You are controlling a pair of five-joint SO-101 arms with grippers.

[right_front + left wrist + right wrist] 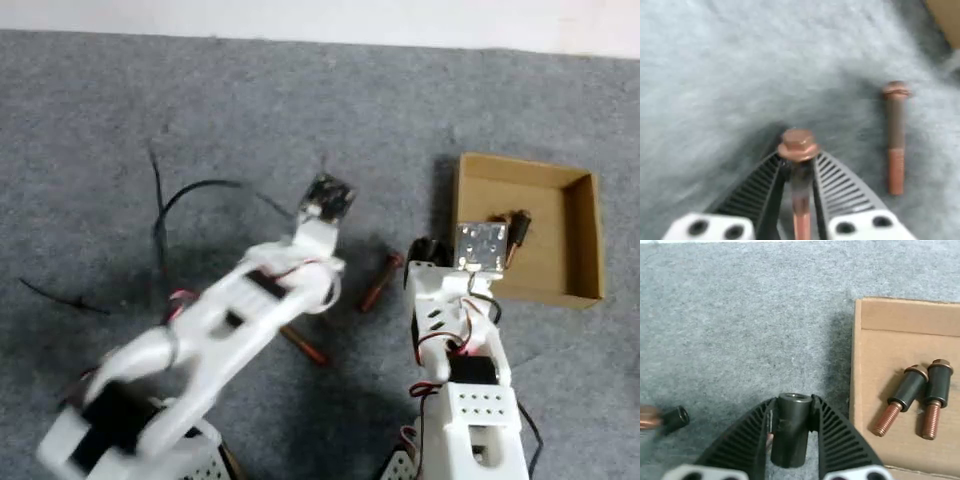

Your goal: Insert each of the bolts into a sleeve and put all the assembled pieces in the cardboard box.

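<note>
Right gripper [792,402] clamped around black sleeve [790,432]. Cardboard box [910,315] just beside; two assembled pieces [902,397] lying inside, side by side. Second sleeve [675,418] on grey carpet [740,315], touching copper bolt [647,417].

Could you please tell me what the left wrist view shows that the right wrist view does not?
Left wrist view: the left gripper clamping a copper bolt, with a loose bolt on the grey carpet. Right wrist view: the right gripper holding a black sleeve, and two assembled pieces in the cardboard box. Both: the carpet and the box.
</note>
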